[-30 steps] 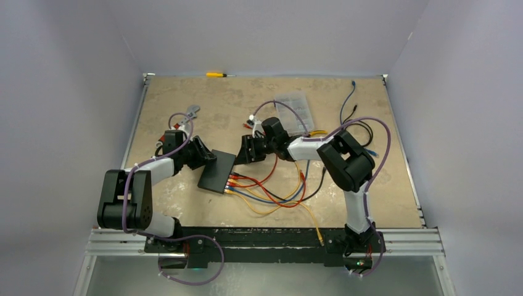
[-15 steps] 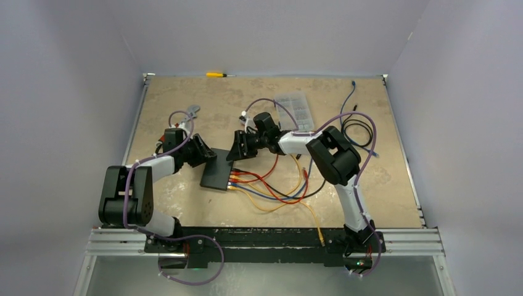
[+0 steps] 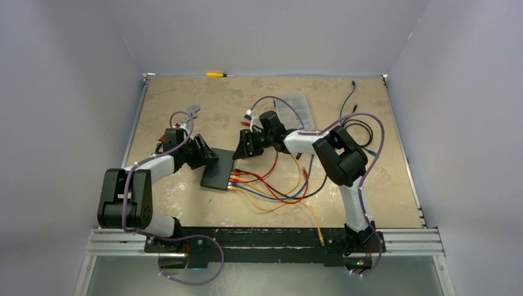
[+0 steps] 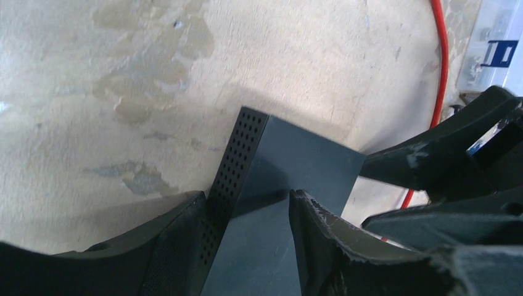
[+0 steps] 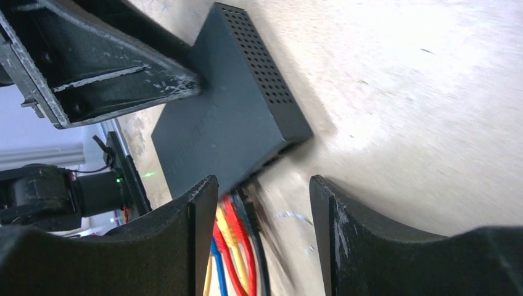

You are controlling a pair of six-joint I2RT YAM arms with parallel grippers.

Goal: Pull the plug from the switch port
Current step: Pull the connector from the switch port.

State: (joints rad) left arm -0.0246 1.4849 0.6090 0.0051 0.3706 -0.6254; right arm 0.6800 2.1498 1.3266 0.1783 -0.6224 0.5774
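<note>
Top external: switch (image 3: pixel 218 169) lies mid-worktop (image 3: pixel 185 105), long axis far-to-near, with coloured plugs (image 3: pixel 232 180) on its right side. Right pincer (image 3: pixel 240 151), fingers apart and empty, hovers by the far right corner, nearer the plugs. Left pincer (image 3: pixel 210 158) straddles the far left corner; I cannot tell whether it grips.

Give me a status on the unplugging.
Done: nothing; the plugs look seated in the switch. In hand: left gripper straddles the switch's corner, grip unclear; right gripper is open beside the port side. Remaining: grasp a plug and pull it out.
</note>
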